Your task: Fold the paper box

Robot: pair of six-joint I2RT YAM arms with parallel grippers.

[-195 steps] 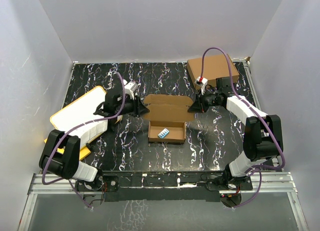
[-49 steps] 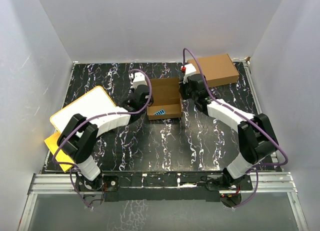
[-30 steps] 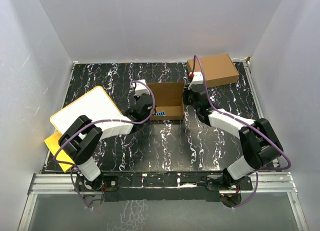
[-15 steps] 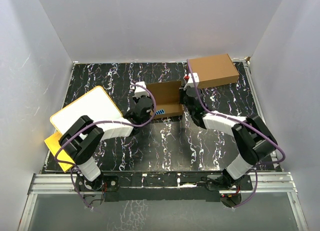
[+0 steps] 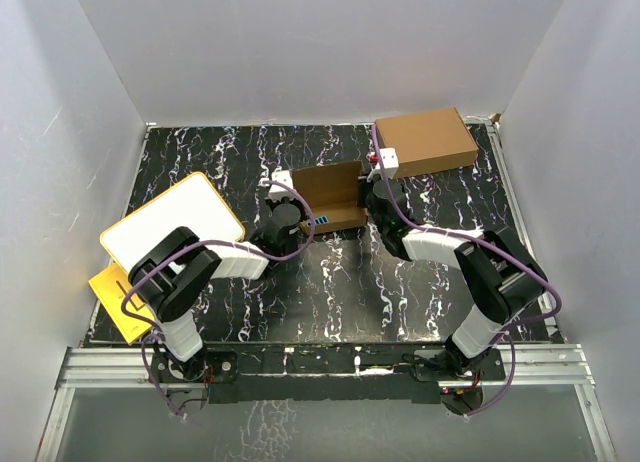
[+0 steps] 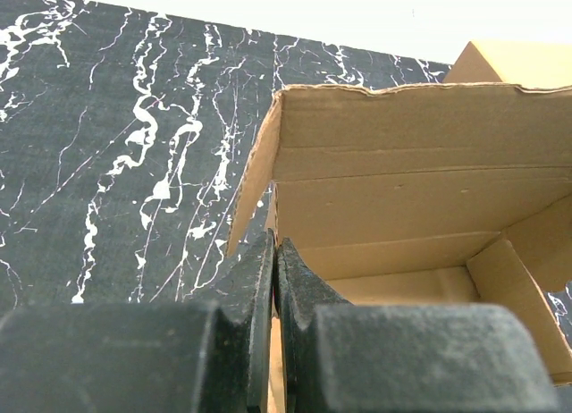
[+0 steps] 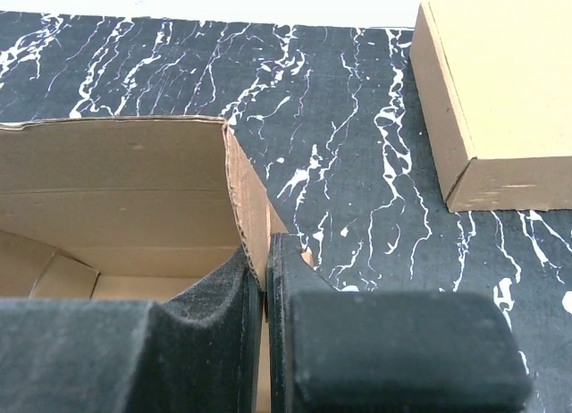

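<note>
Left fingers (image 6: 253, 283): closed, pinching the paper box (image 5: 335, 189) at its left end wall.
Right fingers (image 7: 288, 270): closed, pinching its right end wall.
Box: mid-table (image 5: 400, 282), lid upright, long axis left-right, spanning between both arms.

A lab test booth: white walls (image 5: 320, 52) enclose a black marbled table (image 5: 330, 292)

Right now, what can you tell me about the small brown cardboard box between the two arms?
The box is plain brown cardboard, half folded: an open tray with its back panel standing up, on the black marbled table. A small blue thing lies inside. The left gripper and right gripper, both shut, each pinch a side wall.
</note>
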